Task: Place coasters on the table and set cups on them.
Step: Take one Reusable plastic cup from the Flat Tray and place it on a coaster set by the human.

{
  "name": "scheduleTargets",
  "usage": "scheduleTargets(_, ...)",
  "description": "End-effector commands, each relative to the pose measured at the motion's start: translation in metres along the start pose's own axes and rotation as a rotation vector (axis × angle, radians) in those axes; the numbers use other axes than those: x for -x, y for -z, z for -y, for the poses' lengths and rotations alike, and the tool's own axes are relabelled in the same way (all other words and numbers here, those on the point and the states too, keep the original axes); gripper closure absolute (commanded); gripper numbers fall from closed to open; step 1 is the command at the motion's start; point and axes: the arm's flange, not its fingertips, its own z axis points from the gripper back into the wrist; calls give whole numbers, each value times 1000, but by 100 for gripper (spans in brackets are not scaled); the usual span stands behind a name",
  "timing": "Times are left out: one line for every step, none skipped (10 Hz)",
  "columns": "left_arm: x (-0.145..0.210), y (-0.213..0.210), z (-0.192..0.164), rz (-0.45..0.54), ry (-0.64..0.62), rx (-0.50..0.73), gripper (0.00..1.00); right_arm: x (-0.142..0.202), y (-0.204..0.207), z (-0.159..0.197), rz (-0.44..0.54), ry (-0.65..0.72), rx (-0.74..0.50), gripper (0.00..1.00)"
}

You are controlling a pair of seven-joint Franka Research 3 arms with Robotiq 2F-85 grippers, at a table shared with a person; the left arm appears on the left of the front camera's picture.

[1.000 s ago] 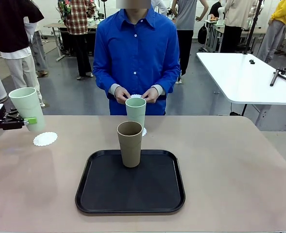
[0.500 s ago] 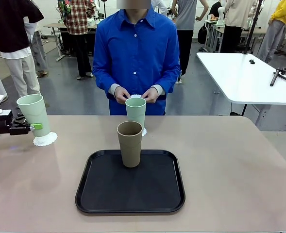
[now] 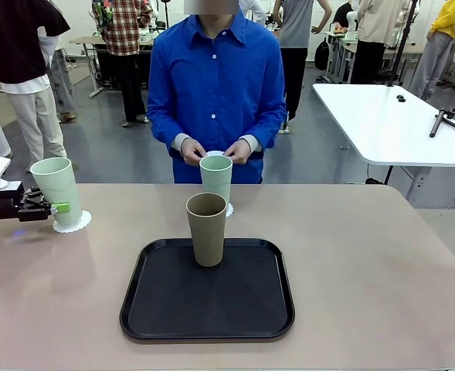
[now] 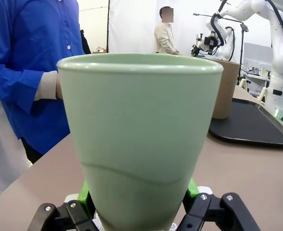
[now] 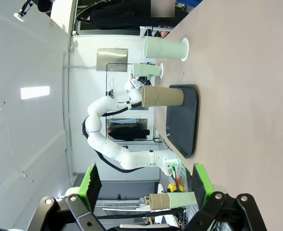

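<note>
Left gripper (image 3: 53, 207) is clamping mint cup (image 3: 56, 185) upright on lacy coaster (image 3: 74, 223) at desk's (image 3: 366, 270) left edge; brown cup (image 3: 206, 228) is sitting on tray (image 3: 157, 309); right gripper (image 5: 146, 180) is hanging apart, empty.

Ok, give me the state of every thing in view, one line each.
left gripper: shut on the left mint cup.
right gripper: open, empty.
left mint cup: upright, on the left coaster.
far mint cup: upright, on the far coaster, free.
brown cup: upright, empty, on the tray.
left coaster: flat on the table.
far coaster: flat on the table.
</note>
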Motion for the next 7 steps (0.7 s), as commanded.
scheduleTargets(4,2,-3,-9,19,10,16,-1,-1,-1,0,9,3,0)
scheduleTargets(6,3,-3,-14,14,14,16,-1,-1,-1,0,9,3,0)
scheduleTargets(7,5,-5,-23,14,21,16,-1,-1,-1,0,9,3,0)
scheduleTargets(11,5,-4,-27,12,21,16,-1,-1,-1,0,9,3,0)
scheduleTargets(13,5,-3,-29,6,24,16,-1,-1,-1,0,9,3,0)
scheduleTargets(12,5,-5,-34,1,27,8,-1,-1,-1,0,9,3,0)
scheduleTargets(12,5,-5,-38,-2,26,0,-1,-1,-1,0,9,3,0)
